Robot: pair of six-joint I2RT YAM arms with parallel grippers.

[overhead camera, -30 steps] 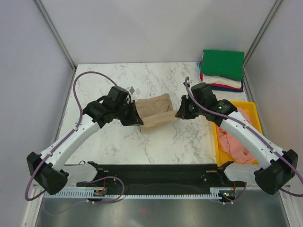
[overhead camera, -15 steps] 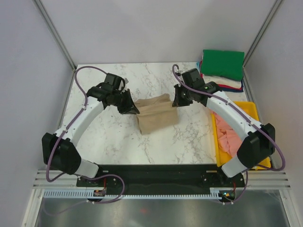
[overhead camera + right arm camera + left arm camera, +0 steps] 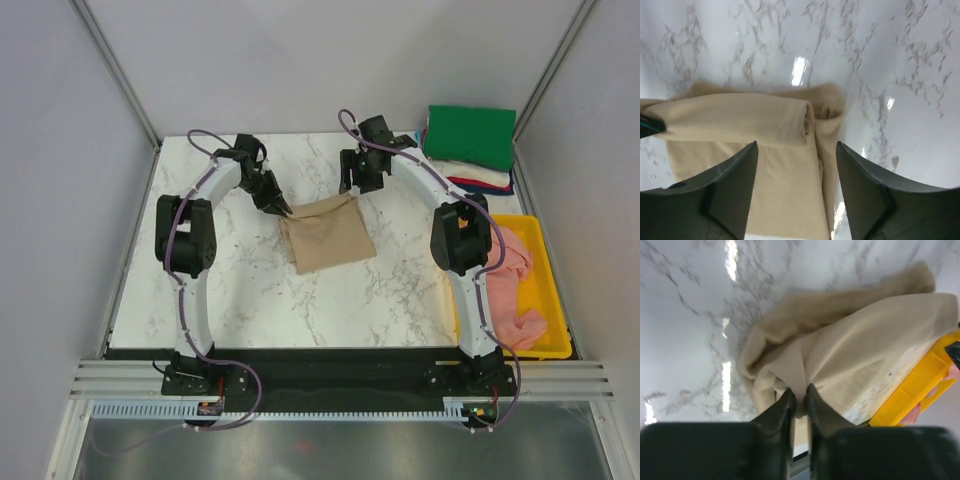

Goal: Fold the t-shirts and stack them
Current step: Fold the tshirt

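The tan t-shirt (image 3: 328, 238) lies folded in a rough square at mid-table. My left gripper (image 3: 283, 208) is at its far left corner. In the left wrist view the left gripper (image 3: 800, 392) has its jaws nearly together, with a fold of the tan t-shirt (image 3: 850, 355) pinched between them. My right gripper (image 3: 352, 188) hovers at the far right corner. Seen from the right wrist, it (image 3: 796, 146) is open wide above the tan t-shirt (image 3: 740, 125) and holds nothing. Folded t-shirts (image 3: 470, 135), green on top, are stacked at the back right.
A yellow tray (image 3: 555, 300) at the right edge holds a crumpled pink shirt (image 3: 505, 285). Its corner (image 3: 910, 390) also shows in the left wrist view. Grey walls enclose the marble table (image 3: 230, 290).
Both arms reached toward the table's far side, drawing the tan shirt's edge with them. The right gripper opened and let go of the cloth. The shirt now lies flatter and squarer.
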